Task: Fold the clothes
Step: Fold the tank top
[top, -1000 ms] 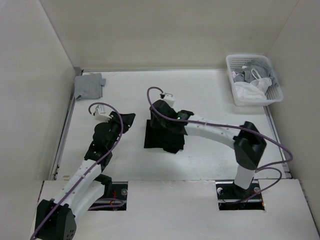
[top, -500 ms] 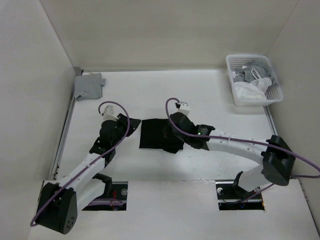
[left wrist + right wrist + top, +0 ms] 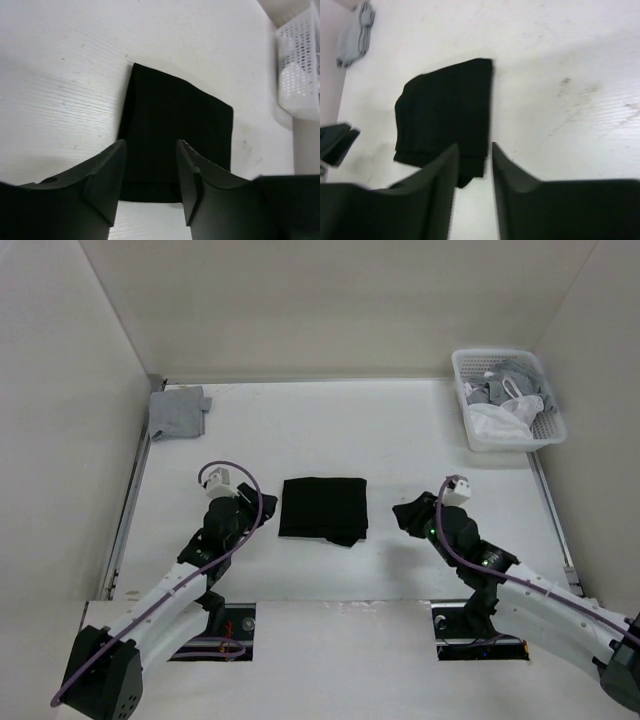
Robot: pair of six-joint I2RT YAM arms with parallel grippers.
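Clothes (image 3: 323,508): black, lying as a flat folded rectangle at the middle of the table (image 3: 400,440); neither arm touches it.
Left gripper (image 3: 149,162): at the clothes' 9 o'clock, just beside that edge, fingers spread with nothing between them.
Right gripper (image 3: 474,150): at the clothes' 3 o'clock, near but apart, fingers parted and pinching nothing.
Feel: probably light, soft and limp, now several layers thick (the layers would likely slide over each other if dragged).
Hold: best judged at an edge, pinching every layer together. The 5 o'clock corner, where a lower layer sticks out, looks the loosest.
Risk: catching only the top layer would likely peel the fold open.
Others: grey cloth (image 3: 178,411) at 10 o'clock and basket (image 3: 553,443) at 2 o'clock, both well apart.
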